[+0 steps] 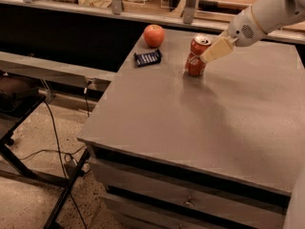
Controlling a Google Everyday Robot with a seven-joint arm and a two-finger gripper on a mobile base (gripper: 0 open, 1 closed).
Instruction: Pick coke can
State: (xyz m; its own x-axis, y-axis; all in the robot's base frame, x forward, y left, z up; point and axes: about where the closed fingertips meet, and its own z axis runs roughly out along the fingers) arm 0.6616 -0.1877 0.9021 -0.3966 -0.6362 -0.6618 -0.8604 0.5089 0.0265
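Note:
The coke can (194, 61) is red-orange with a silver top. It stands at the back middle of the grey table (200, 123) and leans slightly. My gripper (206, 57) reaches in from the upper right on a white arm (267, 13). Its cream tip lies against the can's upper right side and partly covers it. The round red apple (154, 35) sits to the left of the can, near the table's back left corner.
A small dark blue packet (147, 57) lies in front of the apple and left of the can, near the table's left edge. A dark shelf and railing run along the back. Cables and a black stand are on the floor at left. Drawers sit below the tabletop.

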